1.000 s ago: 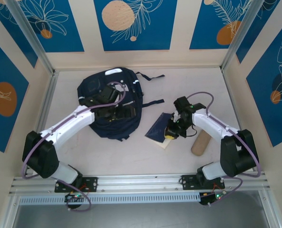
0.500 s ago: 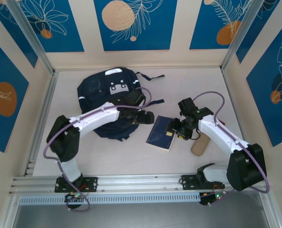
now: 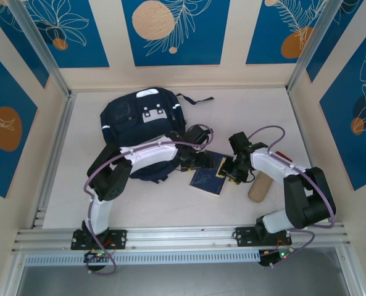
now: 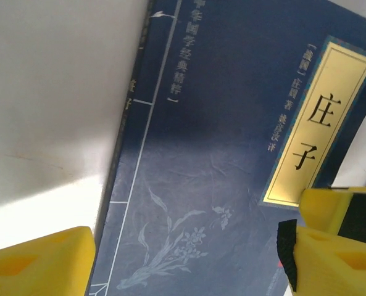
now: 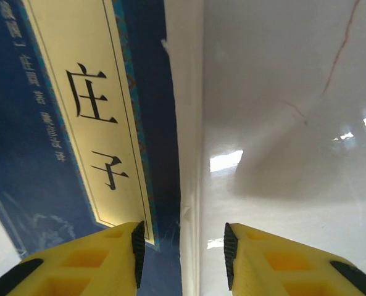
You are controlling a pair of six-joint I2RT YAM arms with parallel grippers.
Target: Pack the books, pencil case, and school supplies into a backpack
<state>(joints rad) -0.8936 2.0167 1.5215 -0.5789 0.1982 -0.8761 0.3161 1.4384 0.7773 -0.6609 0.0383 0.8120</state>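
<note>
A thin navy book (image 3: 206, 179) with a gold label lies flat on the table, right of the navy backpack (image 3: 141, 117). My left gripper (image 3: 198, 161) hovers open over the book's cover (image 4: 220, 142). Its yellow fingers (image 4: 41, 262) stand wide apart, one at the spine side and one by the label. My right gripper (image 3: 227, 171) is open at the book's right side. The book's page edge (image 5: 189, 123) runs between its fingertips (image 5: 118, 259), and nothing is clamped. A tan cylindrical pouch (image 3: 260, 185), possibly the pencil case, lies right of the book.
The backpack's black straps (image 3: 195, 132) trail toward the book. A small red item (image 3: 280, 156) lies by the right forearm. Walls close the table at the back and both sides, and a metal rail (image 3: 183, 237) runs along the front.
My left arm swung from the backpack over to the book. The right gripper, shut on the tilted book before, has opened, and the book now lies flat.
</note>
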